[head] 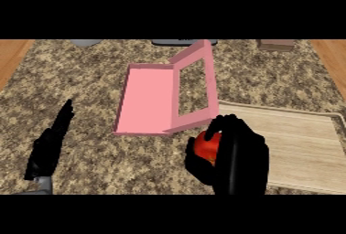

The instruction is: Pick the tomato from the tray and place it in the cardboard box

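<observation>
A red tomato (207, 144) shows between the curled fingers and thumb of my right hand (236, 157), which hides most of it. The hand with the tomato sits at the left edge of the light wooden tray (304, 146), just below the near right corner of the pink box (150, 98). The pink box lies open on the counter, with its flap raised along the right side. My left hand (49, 148) rests open at the lower left, fingers pointing up, apart from the box.
The speckled granite counter (81, 82) spreads around the box. A brown block (276, 45) and two grey items (86, 42) sit at the far edge. Wooden strips border both sides.
</observation>
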You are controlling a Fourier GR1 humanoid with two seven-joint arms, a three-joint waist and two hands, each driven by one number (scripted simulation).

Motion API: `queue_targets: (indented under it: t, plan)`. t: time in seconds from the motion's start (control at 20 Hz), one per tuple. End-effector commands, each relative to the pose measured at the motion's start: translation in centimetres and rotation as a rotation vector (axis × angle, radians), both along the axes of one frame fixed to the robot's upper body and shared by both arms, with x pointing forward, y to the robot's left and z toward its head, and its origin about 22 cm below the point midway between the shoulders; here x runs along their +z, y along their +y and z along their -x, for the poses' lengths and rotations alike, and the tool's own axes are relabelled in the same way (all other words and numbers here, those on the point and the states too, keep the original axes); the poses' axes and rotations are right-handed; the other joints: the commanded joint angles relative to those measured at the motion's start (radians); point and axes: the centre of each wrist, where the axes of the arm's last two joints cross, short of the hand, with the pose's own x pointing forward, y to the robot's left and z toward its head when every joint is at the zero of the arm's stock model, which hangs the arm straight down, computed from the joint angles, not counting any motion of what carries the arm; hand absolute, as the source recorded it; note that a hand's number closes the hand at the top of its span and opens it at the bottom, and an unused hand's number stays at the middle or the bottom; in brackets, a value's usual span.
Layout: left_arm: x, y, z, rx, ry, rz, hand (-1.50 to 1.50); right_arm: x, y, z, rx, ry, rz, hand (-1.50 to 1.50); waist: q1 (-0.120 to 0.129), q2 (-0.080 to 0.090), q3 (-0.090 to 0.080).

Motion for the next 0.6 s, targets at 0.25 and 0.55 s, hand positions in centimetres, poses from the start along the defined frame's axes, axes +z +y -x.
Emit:
queue_targets:
  t: [0.25,0.55]
  plan:
    - [1.2,-2.3,-1.9,-0.037,-0.009,0.001,0.00,4.8,5.8,-1.8,-0.041,-0.082,-0.077,1.50,0.037,0.015,0.001]
    - [-0.1,-2.4,-2.0,-0.042,-0.006,0.000,0.00,6.9,6.2,-6.6,-0.062,-0.023,-0.094,1.50,0.047,0.021,0.001]
